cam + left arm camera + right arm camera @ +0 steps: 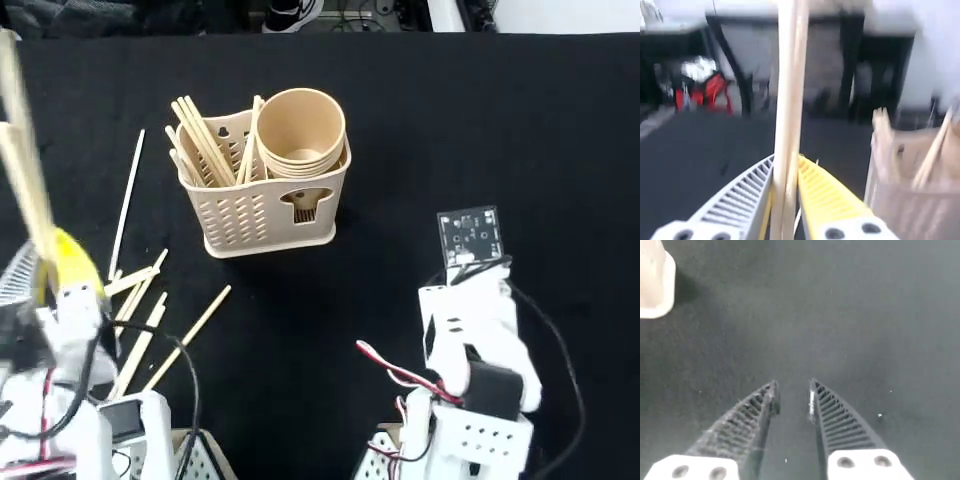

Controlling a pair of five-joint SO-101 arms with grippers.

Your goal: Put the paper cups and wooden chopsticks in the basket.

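Observation:
A beige slotted basket [270, 215] stands on the black table, holding stacked paper cups [300, 130] on its right side and several wooden chopsticks [205, 140] on its left. My left gripper [55, 265] is raised at the left edge, shut on a pair of chopsticks [789, 100] that stand upright between its white and yellow fingers. The basket lies to its right. Loose chopsticks [150, 320] lie on the table beside the left arm. My right gripper [792, 400] hovers open over bare table, with nothing between its fingers, right of the basket's corner [655, 285].
One thin stick [127, 205] lies apart, left of the basket. The right arm [475, 330] sits folded near the front right, its wires trailing by its base. Black cloth stretches free to the right and behind the basket.

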